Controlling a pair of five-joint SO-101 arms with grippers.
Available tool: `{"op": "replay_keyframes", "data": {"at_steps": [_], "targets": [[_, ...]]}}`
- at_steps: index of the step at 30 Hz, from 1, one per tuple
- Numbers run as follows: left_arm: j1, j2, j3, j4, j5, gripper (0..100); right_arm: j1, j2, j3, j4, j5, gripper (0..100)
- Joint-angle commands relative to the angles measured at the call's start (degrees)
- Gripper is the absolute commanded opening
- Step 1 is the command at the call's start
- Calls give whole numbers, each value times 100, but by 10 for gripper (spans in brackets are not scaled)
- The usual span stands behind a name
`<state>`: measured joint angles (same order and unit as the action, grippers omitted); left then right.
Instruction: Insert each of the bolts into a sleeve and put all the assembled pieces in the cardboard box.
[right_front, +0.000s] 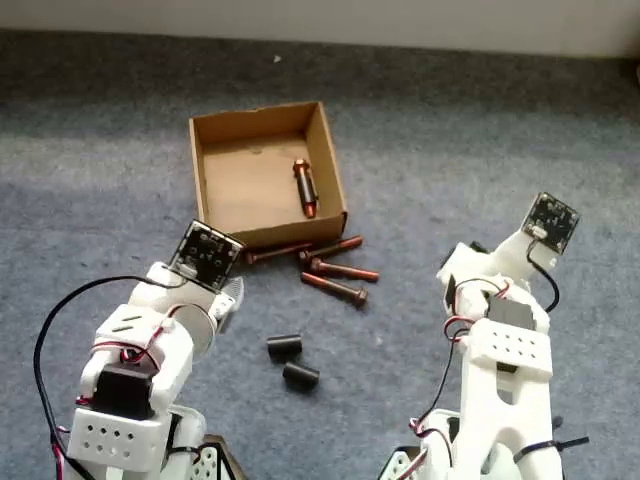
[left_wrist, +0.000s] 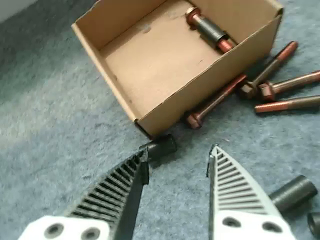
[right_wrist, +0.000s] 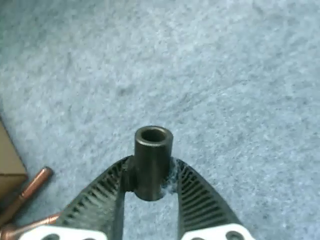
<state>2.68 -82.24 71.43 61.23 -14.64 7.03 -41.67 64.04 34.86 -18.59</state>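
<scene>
Surface: grey carpet (right_front: 450, 150) under both arms. An open-topped cardboard box (right_front: 232, 190) sits on it, ahead of the left arm.

Box contents: one fitted bolt (right_front: 304, 187), copper-coloured with a dark sleeve round its shank, lying flat near the right wall.

Outside the box: four loose bolts (right_front: 345, 269) lie on the carpet by the front wall. One of them runs along that wall, just beside it. The other three are clustered off the box's front right corner. None of the four carries a sleeve. Two spare sleeves (right_front: 284, 347) lie on their sides near each other, between the arms and closer to the arm bases than the bolts.

Left gripper (left_wrist: 179, 152): jaws spread apart, nothing between them, low over the carpet near the box's front left corner.

Right gripper (right_wrist: 150, 166): closed on a held sleeve (right_wrist: 153, 145), gripped at its lower half with the open bore toward the wrist camera. It is over bare carpet, well apart from the box on the gripper's left side
</scene>
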Motion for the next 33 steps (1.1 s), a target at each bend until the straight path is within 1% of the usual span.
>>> {"op": "replay_keyframes", "data": {"at_steps": [1,3,6,9,12,15,23,27,33], "targets": [[936,813,-1288,686,-79,210,418,40,-13,-365,-176,6],[1262,1613,-1824,897,-246,210,611,101,-13,-497,-176,6],[1745,2905,-2475,949,-888,210,796,171,-13,-602,-193,6],[2035,4048,-3029,941,-1336,210,963,171,-31,-602,-299,6],[2299,5051,-3547,835,-1776,210,1068,163,-48,-602,-308,6],[2545,5833,-3899,607,-2066,210,1059,136,-22,-602,-308,6],[2985,7336,-4497,-18,-2391,210,1059,119,-13,-602,-308,6],[3073,7890,-4831,-193,-2391,210,1059,119,-13,-602,-308,6],[3090,8796,-5446,-193,-2391,210,1068,119,-13,-602,-308,6]]}}
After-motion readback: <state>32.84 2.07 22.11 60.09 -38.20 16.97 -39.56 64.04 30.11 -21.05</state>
